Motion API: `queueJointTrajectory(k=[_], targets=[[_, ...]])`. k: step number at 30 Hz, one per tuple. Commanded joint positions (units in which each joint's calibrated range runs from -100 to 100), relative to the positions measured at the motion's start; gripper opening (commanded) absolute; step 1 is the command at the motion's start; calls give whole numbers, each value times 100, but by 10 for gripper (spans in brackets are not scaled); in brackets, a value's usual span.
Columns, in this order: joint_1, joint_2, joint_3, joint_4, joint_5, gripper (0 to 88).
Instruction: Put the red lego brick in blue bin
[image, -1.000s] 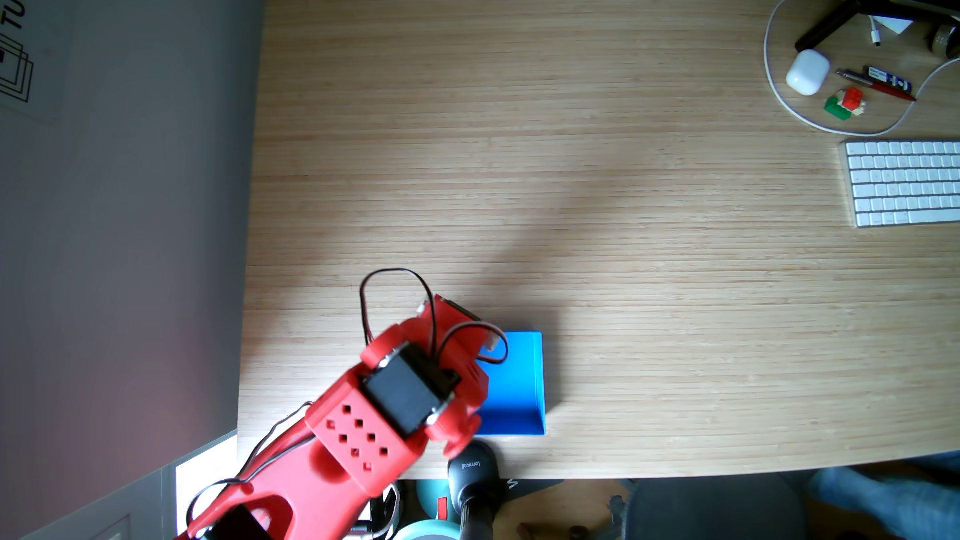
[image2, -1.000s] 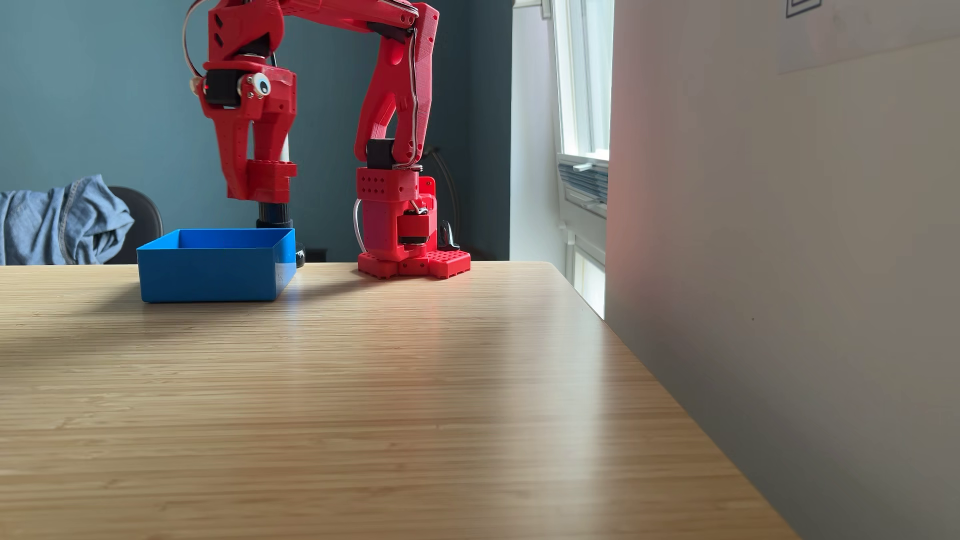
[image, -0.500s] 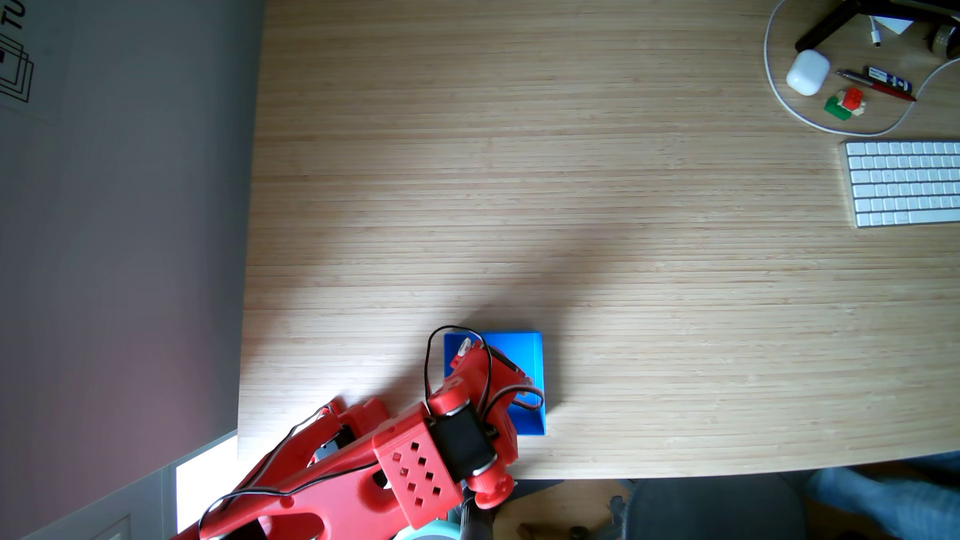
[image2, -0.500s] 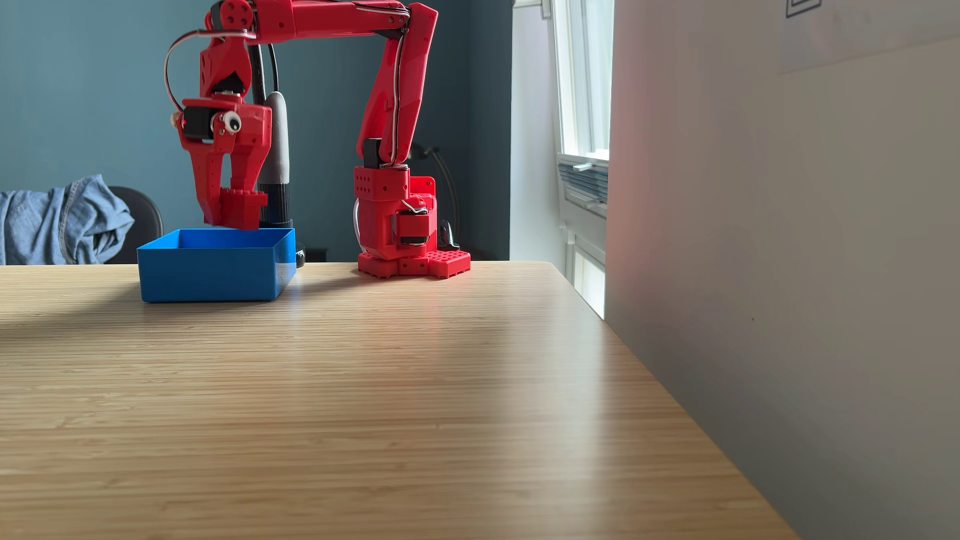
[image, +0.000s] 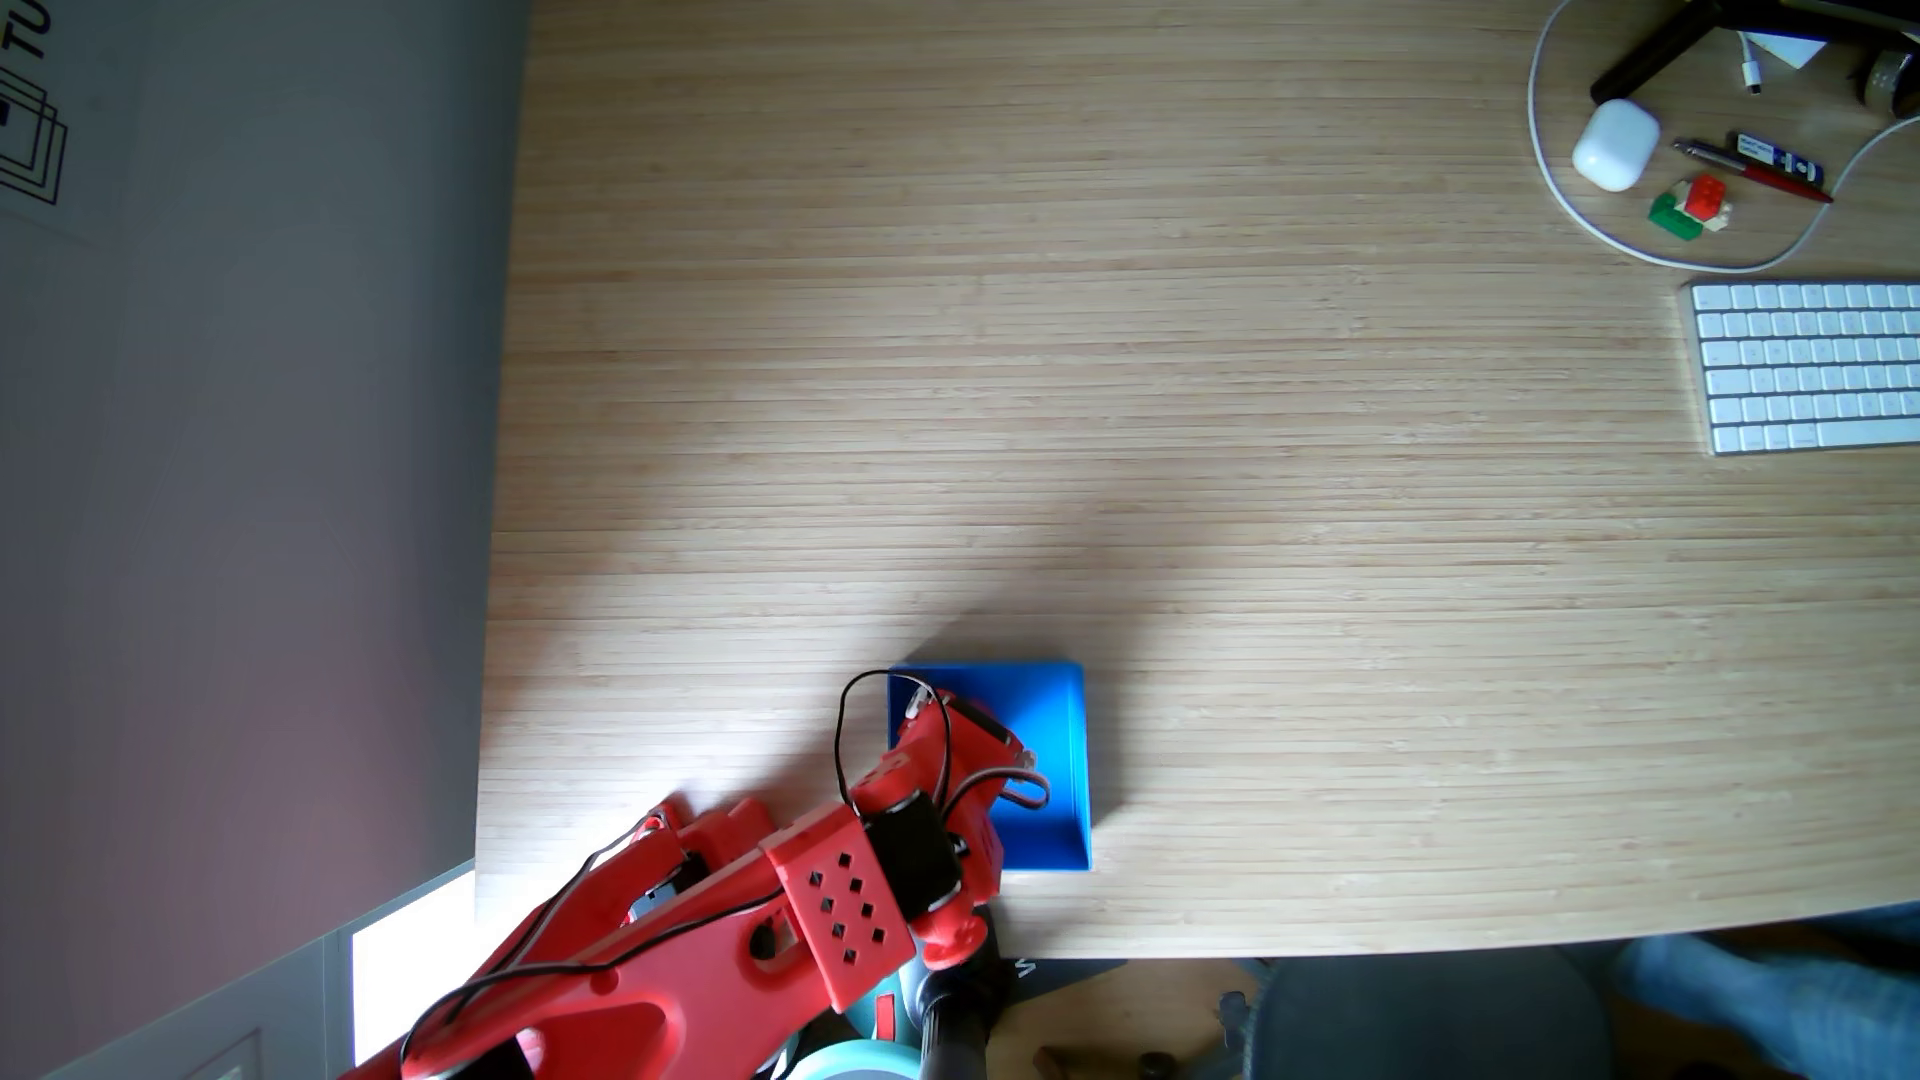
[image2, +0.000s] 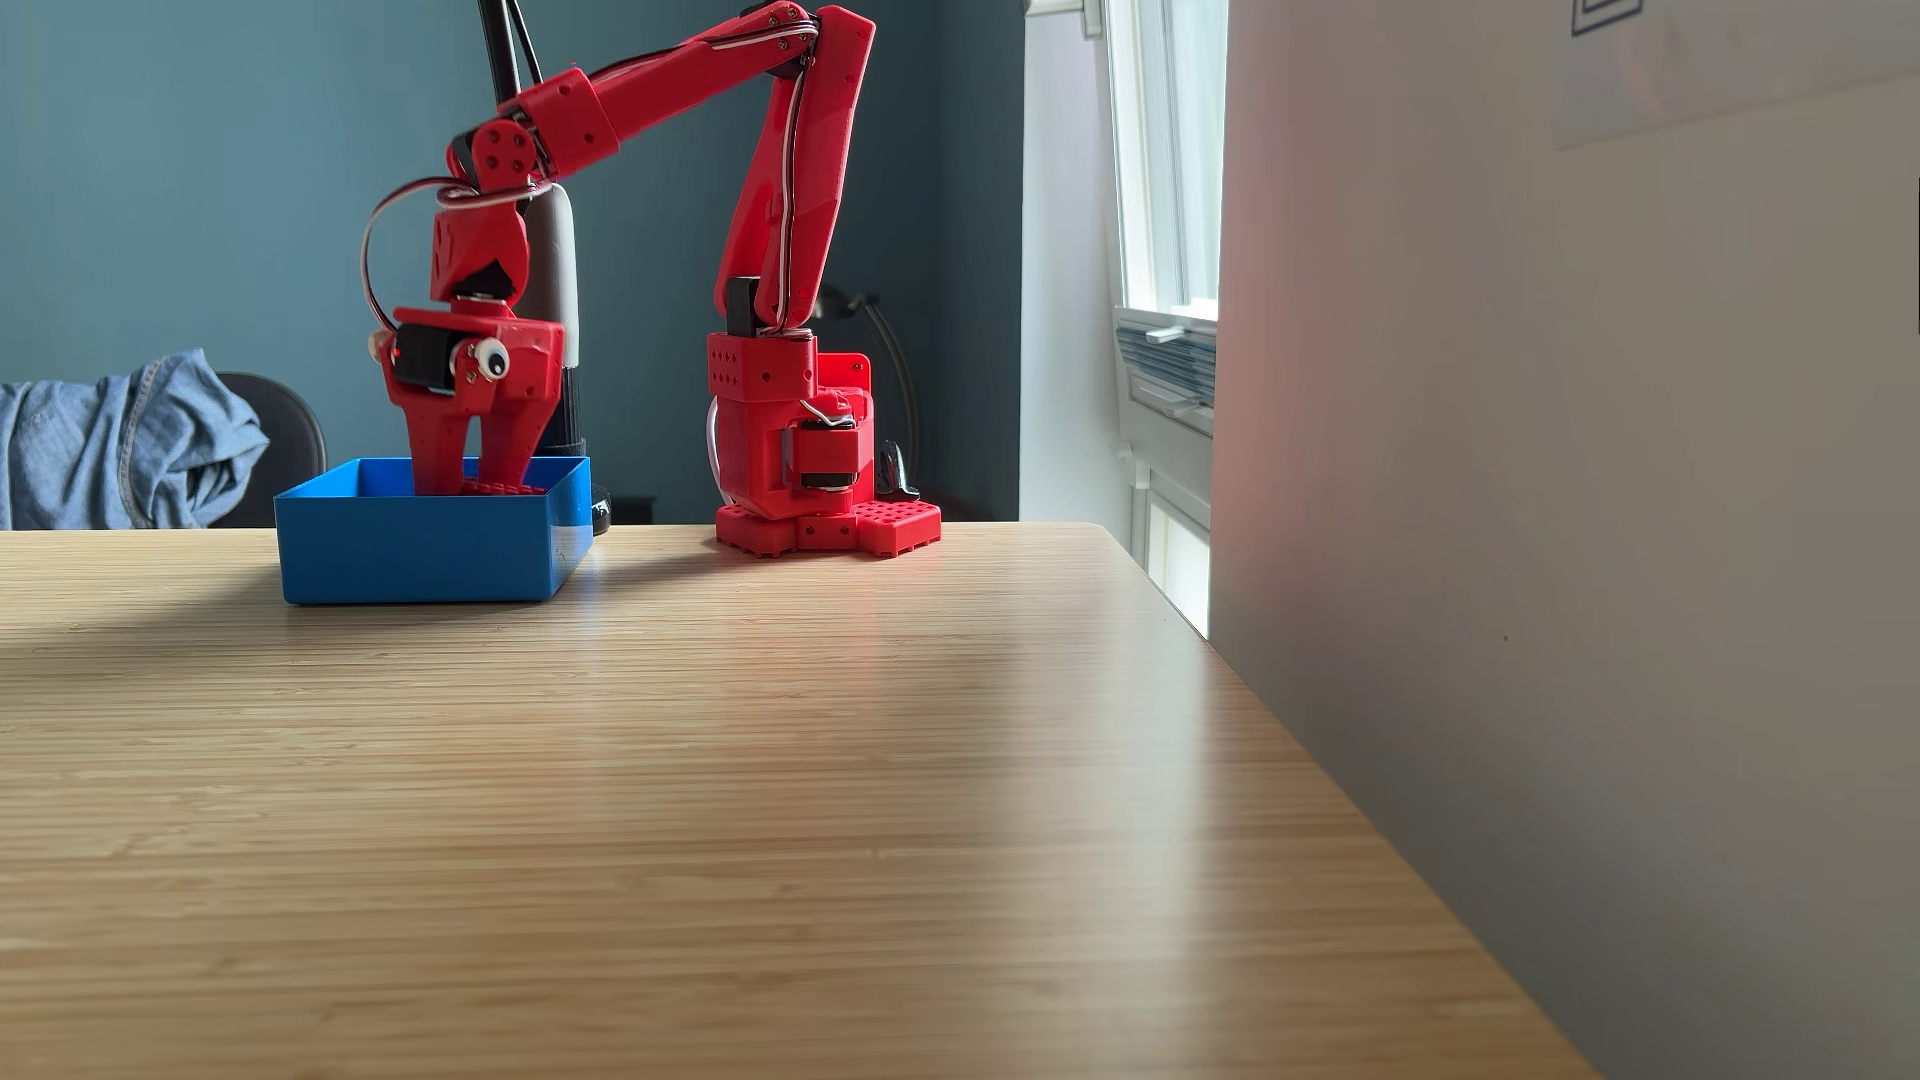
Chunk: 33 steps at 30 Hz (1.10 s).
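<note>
My gripper (image2: 473, 488) is down inside the blue bin (image2: 416, 550), fingertips hidden below the front wall. The red lego brick (image2: 504, 486) peeks over the rim between my fingers. Can't tell if my jaws clamp it.

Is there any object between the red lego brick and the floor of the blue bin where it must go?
Nothing visible does. In the side fixed view the red studded lego brick sits already below the rim of the bright blue square plastic bin, between the fingers of the red gripper. The near wall hides the bin's floor.
</note>
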Motion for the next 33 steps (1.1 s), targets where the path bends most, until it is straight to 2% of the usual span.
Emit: queueJointTrajectory(k=[1,3,8,10,18,22,26,33], targets=[[-104,-247,70,-112,20,5],[-140,-247,124,-104,20,45],[-176,-247,61,-6,5,223],[-183,-247,-130,254,15,232],[-212,-247,-1791,2024,20,204],[-378,-247,-3116,3169,-29,131],[-796,-247,-4141,3851,-391,27],[-2102,-247,-4195,3867,-1172,1]])
